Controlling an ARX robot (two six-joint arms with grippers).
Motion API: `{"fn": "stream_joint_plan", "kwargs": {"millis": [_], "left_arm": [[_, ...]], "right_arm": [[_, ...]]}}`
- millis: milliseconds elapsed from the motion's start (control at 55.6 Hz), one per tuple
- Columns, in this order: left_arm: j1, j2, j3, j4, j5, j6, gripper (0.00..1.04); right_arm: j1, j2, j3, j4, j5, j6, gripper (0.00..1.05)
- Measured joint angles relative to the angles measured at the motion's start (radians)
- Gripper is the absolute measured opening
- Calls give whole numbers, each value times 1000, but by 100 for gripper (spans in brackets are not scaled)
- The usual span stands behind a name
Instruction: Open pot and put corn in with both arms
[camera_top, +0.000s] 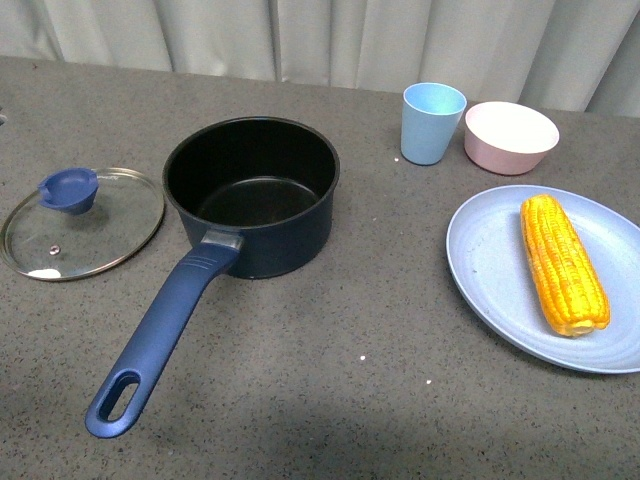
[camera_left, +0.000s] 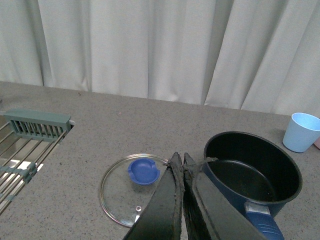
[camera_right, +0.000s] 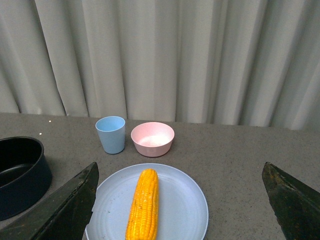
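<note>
- Dark navy saucepan (camera_left: 252, 170): stands uncovered beside left gripper's (camera_left: 182, 156) pressed-together jaws; glass lid (camera_left: 122, 192) just beyond.
- Yellow corn cob (camera_right: 142, 205): lies on blue plate (camera_right: 187, 200), between right gripper's (camera_right: 180, 165) wide-apart jaws.
- Likely next: lowering, clamping across cob.

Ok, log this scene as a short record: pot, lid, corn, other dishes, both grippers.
pot: dark navy saucepan, open, empty, long blue handle
lid: glass, blue knob up, flat on the table left of the pot, apart from it
corn: whole cob lying on the light blue plate, right of the pot
other dishes: light blue cup and pink bowl behind the plate
left gripper: shut, holding nothing
right gripper: open wide, holding nothing, facing the corn
task state: lid off; corn not yet in pot
</note>
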Motion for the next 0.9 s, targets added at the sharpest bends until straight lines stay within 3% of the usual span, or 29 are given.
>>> {"fn": "stream_joint_plan", "kwargs": {"millis": [504, 899], "left_arm": [[0, -303, -1, -286, 0, 0, 4], [0, -423, -1, -406, 0, 0, 4]], "right_arm": [[0, 0, 0, 0, 0, 0, 96], [0, 0, 0, 0, 0, 0, 96]]}}
